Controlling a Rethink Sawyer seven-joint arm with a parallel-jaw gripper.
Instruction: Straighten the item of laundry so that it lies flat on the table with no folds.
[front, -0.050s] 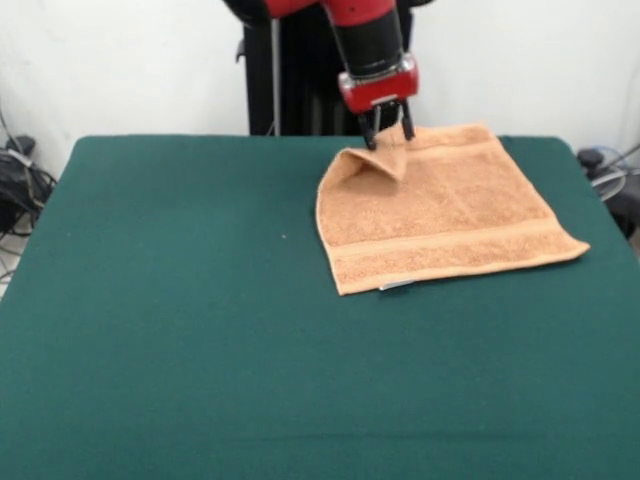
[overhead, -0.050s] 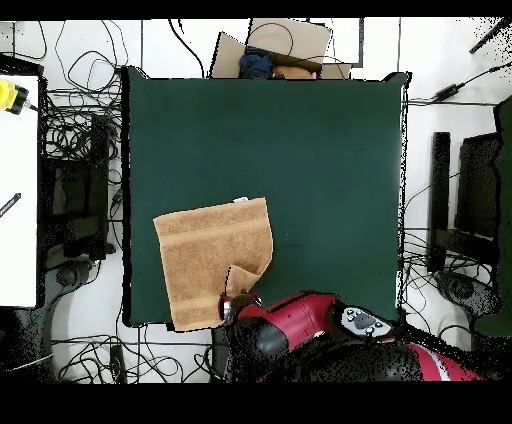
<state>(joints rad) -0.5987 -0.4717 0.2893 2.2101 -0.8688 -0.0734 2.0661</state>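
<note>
Pinched narrowly between the red-and-black gripper's (front, -0.050s: 388, 131) two dark fingers was the folded-over far corner of the tan-orange terry hand towel (front, -0.050s: 445, 210), lifted slightly, presumably so the flap could be drawn outward. Otherwise the towel lay spread near the robot-side edge of the dark green felt-covered table (front, -0.050s: 180, 330), small white tag (front, -0.050s: 396, 285) showing.

Front camera looks across the large dark green felt-covered table (front, -0.050s: 200, 330) towards 12 o'clock, fairly near. Overhead camera looks straight down from higher, half-turned. Both share most of the tabletop.
</note>
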